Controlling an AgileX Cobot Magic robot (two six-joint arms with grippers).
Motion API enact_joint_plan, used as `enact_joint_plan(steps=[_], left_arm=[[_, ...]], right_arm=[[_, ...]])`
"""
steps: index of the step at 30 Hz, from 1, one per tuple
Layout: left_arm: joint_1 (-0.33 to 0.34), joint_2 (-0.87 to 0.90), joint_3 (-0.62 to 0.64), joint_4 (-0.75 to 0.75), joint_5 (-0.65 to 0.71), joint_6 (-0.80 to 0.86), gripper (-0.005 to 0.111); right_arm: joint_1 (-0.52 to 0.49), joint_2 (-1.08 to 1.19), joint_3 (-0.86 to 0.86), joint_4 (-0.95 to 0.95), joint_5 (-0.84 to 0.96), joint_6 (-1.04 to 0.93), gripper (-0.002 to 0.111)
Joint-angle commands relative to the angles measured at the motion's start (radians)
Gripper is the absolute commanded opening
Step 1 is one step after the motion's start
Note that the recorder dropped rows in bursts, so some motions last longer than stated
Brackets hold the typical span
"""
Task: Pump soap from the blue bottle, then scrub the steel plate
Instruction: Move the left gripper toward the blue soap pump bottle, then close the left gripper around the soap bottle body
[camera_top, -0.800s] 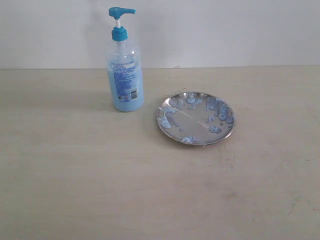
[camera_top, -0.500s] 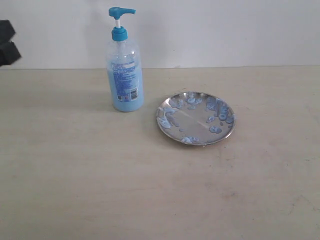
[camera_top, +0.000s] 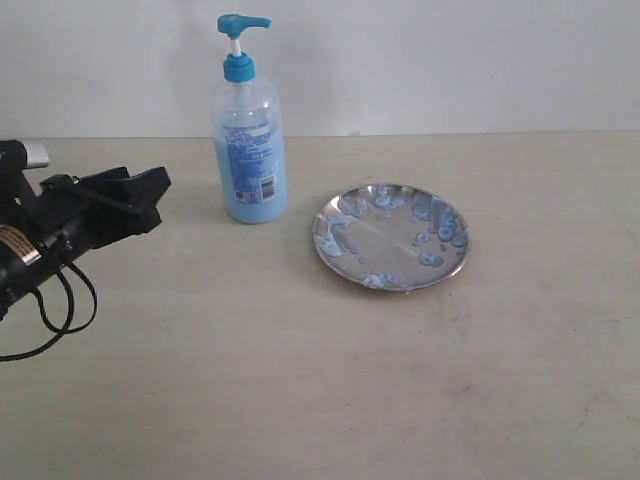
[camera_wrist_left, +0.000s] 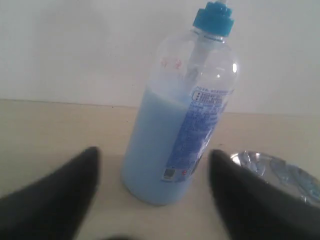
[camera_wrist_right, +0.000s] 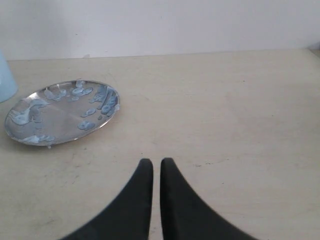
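Beige tabletop against plain white wall. Blue bottle: stands upright near the rear edge, left of centre, more than half full of light blue soap, pump head up. Steel plate: lies flat to the right of the bottle, near but apart, dotted with bluish blobs. Left gripper: points at the bottle from the left, jaws spread wide, no contact. Right gripper: outside the exterior view; jaws almost closed, narrow slit, holding nothing.
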Motion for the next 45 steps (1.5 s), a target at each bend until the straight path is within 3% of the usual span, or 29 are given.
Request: enact_joint_plan(steps=[1, 7, 10, 15, 21, 36, 45], left_arm=[[-0.008, 0.02, -0.054, 0.012, -0.029, 0.032, 0.11], [-0.008, 0.02, -0.114, 0.045, -0.029, 0.032, 0.11], [-0.008, 0.024, -0.131, 0.136, -0.029, 0.045, 0.11], [-0.009, 0.078, -0.22, 0.314, -0.003, 0.232, 0.11], [-0.009, 0.196, -0.361, 0.287, 0.024, 0.312, 0.11], [-0.009, 0.402, -0.593, 0.285, 0.005, 0.302, 0.11], [-0.009, 0.49, -0.723, 0.312, 0.007, 0.138, 0.11]], right_arm=[[0.004, -0.005, -0.001, 0.0, -0.003, -0.004, 0.002], [0.004, -0.005, -0.001, 0.0, -0.003, -0.004, 0.002], [0.004, -0.005, -0.001, 0.0, -0.003, -0.004, 0.002], [0.004, -0.005, -0.001, 0.0, -0.003, -0.004, 0.002], [0.004, -0.005, -0.001, 0.0, -0.003, -0.004, 0.002], [0.004, -0.005, -0.001, 0.0, -0.003, -0.004, 0.002], [0.004, -0.005, -0.001, 0.0, -0.003, -0.004, 0.002]])
